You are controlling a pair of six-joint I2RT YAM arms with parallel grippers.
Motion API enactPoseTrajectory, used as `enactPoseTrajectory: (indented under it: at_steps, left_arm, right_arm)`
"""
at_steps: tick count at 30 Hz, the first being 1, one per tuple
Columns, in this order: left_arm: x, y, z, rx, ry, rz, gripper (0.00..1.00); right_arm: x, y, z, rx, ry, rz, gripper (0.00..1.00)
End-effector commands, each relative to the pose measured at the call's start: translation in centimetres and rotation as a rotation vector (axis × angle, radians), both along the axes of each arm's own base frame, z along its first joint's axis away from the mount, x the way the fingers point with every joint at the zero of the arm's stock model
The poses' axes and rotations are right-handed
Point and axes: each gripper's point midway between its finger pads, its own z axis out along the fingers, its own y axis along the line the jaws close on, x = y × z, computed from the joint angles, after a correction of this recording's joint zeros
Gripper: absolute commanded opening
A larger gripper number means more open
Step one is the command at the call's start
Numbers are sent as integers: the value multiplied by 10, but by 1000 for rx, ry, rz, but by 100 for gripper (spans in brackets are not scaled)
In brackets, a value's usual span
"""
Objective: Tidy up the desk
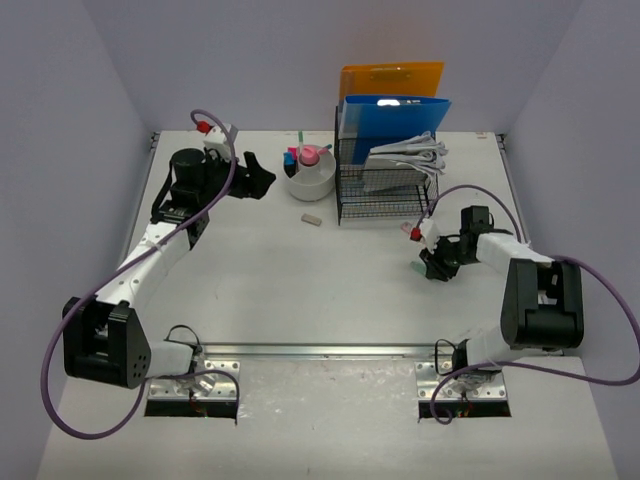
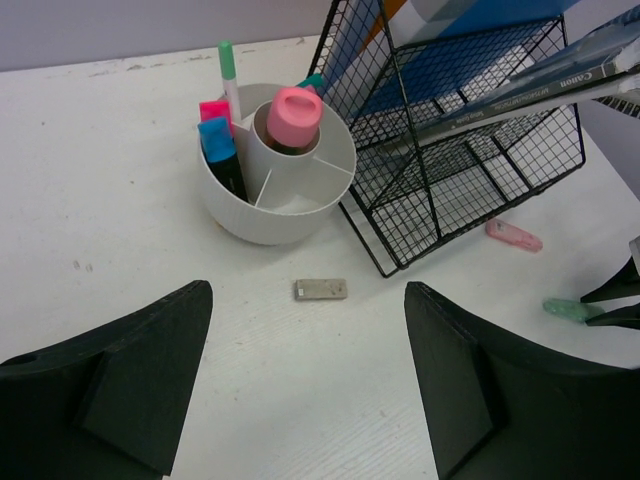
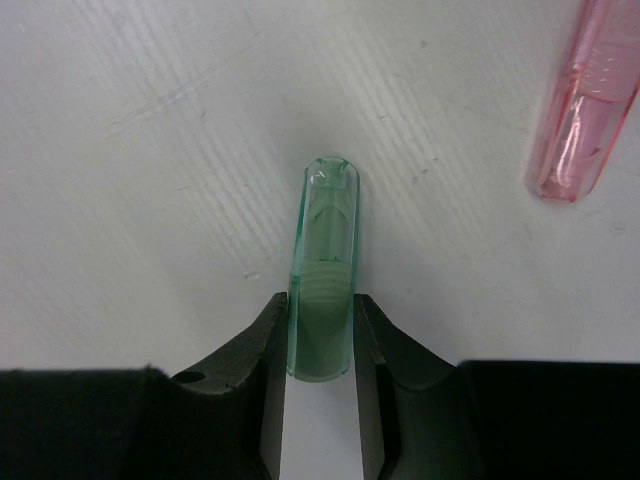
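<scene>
Seen from my remote console, the white desk (image 1: 300,300) fills the walled floor, bearing my left gripper (image 1: 262,178) at eleven o'clock with jaws spread wide, a round caddy (image 1: 311,182) at twelve, a wire rack (image 1: 385,190) at one, and my right gripper (image 3: 322,310) at three, clamped on a green cap (image 3: 325,240).

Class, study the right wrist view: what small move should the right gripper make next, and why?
Probably lift straight up: the right gripper presses both sides of the green cap, which lies flat on the desk, away from the pen holder.
</scene>
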Motion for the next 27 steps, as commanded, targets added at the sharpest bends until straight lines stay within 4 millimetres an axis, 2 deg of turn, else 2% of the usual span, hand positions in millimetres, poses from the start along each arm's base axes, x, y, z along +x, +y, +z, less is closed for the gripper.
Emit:
enactPoseTrajectory:
  at_steps: [1,3,6,9,12,14,15,18,20,24,27]
  left_arm:
    - [-11,-6,19,-31,-49,-34,76]
    - [-13,-9,19,-40,-48,-47,76]
    - [-24,-14,23,-69,-49,-79,76]
    - [-38,-24,30,-113,-45,-133,76]
    - [-59,-48,32,-183,-5,-221,76]
    - [-76,-76,31,-209,29,-288,76]
    - [-78,-79,30,-217,44,-286,76]
    - [-97,-114,27,-272,120,-338,76]
    - [-96,-127,23,-320,194,-324,75]
    - [-88,-149,22,-365,311,-296,74]
    - [-82,-166,10,-389,410,-287,73]
  right_arm:
    - [-16,6,13,18,-25,47,20]
    - [-22,7,13,24,-10,49,15]
    - [-28,18,35,83,-45,51,5]
    - [-18,34,73,182,-109,29,0]
    - [-11,62,116,345,-141,21,0]
    - [-6,79,140,417,-148,-13,0]
    - [-4,85,146,423,-173,3,0]
    - [-2,117,165,463,-225,-5,0]
    - [3,134,179,483,-280,-10,0]
    - [12,151,190,472,-305,-94,0]
    - [15,161,202,470,-355,-80,0]
